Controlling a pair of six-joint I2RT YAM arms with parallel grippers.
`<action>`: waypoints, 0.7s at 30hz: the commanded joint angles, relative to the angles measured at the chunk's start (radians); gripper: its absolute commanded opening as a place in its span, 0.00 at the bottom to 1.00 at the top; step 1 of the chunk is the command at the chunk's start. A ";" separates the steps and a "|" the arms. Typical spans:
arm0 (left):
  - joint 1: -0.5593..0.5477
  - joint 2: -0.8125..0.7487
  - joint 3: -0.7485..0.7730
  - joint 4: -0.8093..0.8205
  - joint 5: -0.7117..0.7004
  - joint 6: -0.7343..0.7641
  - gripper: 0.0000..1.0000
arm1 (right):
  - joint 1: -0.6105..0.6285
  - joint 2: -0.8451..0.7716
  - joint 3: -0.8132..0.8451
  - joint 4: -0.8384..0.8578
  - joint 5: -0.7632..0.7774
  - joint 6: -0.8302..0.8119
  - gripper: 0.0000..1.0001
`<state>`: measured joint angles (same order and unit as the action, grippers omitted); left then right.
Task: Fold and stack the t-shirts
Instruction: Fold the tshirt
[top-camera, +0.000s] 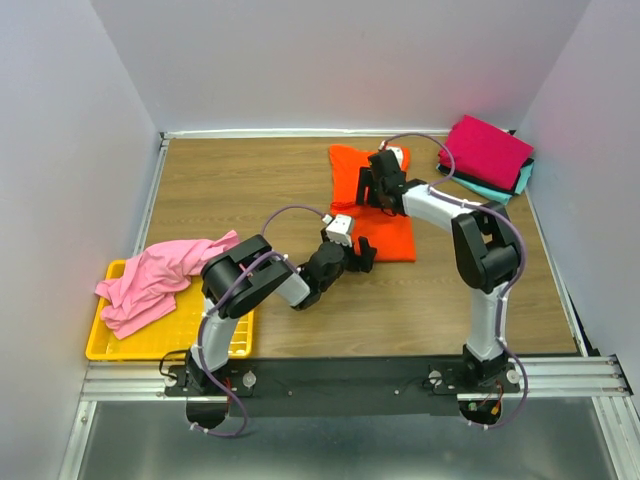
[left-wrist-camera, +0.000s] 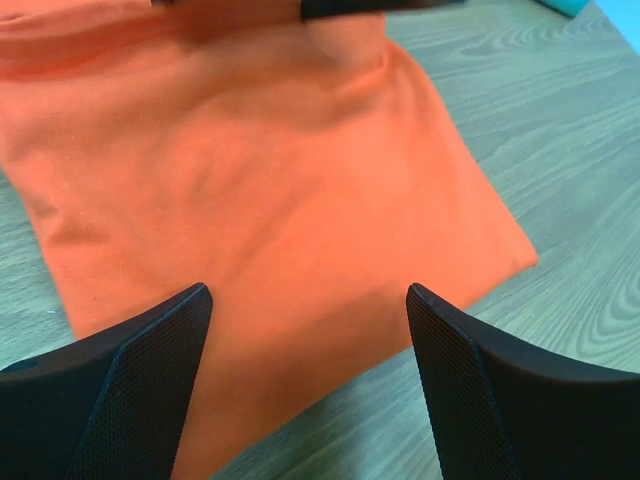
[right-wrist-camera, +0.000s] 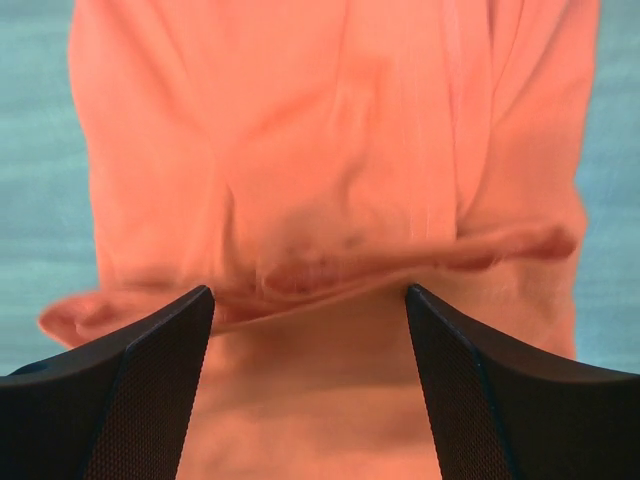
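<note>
Middle of the table: orange shirt, partly folded, flat on the wood.

Left gripper: at the shirt's front edge, toward the table's near side. Fingers spread wide, cloth and bare wood below the gap. Contact with the cloth not discernible.

Right gripper: over the shirt's rear half, toward the table's back. Fingers spread apart, pinching nothing. Bunched ridge of orange cloth crosswise just ahead of the tips.

Back right corner of the table: folded stack, magenta shirt on top, edges of dark shirt and teal shirt showing beneath.

Front left of the table: yellow tray, crumpled pink shirt heaped in it, spilling over its back rim.
</note>
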<state>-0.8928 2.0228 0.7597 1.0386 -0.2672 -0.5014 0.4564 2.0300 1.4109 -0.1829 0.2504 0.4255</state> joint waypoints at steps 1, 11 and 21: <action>-0.009 0.031 -0.039 0.038 -0.010 -0.026 0.87 | -0.033 0.070 0.097 -0.016 0.047 -0.019 0.84; -0.011 -0.028 -0.048 0.034 -0.021 0.007 0.87 | -0.055 0.037 0.169 -0.046 0.041 -0.034 0.85; -0.012 -0.277 -0.007 -0.153 -0.084 0.106 0.87 | -0.055 -0.279 -0.136 -0.046 0.112 0.016 0.85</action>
<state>-0.8989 1.8332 0.7277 0.9657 -0.2905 -0.4480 0.4000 1.8679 1.3785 -0.2150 0.3134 0.4145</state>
